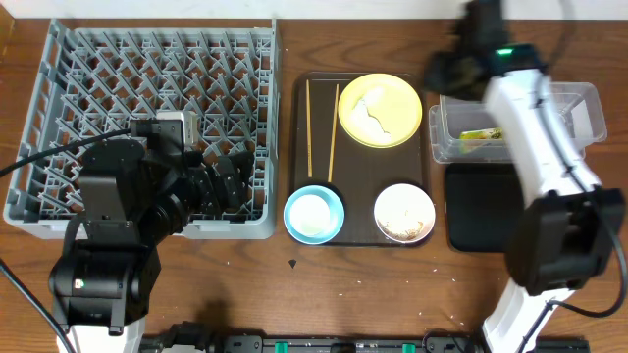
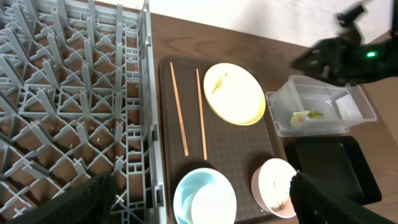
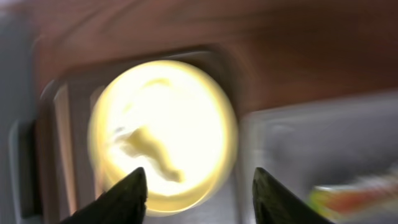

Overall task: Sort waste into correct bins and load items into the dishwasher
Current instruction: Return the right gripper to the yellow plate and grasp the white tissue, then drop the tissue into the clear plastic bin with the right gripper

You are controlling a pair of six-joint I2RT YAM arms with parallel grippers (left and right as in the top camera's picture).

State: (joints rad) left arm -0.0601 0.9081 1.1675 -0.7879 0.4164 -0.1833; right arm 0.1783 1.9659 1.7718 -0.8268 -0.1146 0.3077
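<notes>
The yellow plate (image 1: 381, 110) holds the crumpled white paper (image 1: 371, 106) on the brown serving tray (image 1: 358, 167). Two chopsticks (image 1: 309, 127) lie left of it. The cream cup (image 1: 312, 214) sits in the light blue bowl (image 1: 292, 201). The white bowl (image 1: 404, 213) holds rice grains. The wrapper (image 1: 481, 135) lies in the clear tub (image 1: 579, 103), with the black tray (image 1: 481, 206) in front. My right gripper (image 1: 453, 67) is open and empty between plate (image 3: 161, 124) and tub, blurred. My left gripper (image 2: 202, 205) is open and empty over the grey rack's (image 1: 147, 108) right edge.
The rack fills the left of the table. The brown serving tray sits between the rack and the two bins. Bare wooden table runs along the front edge. The right arm's white link reaches over the tub and the black tray.
</notes>
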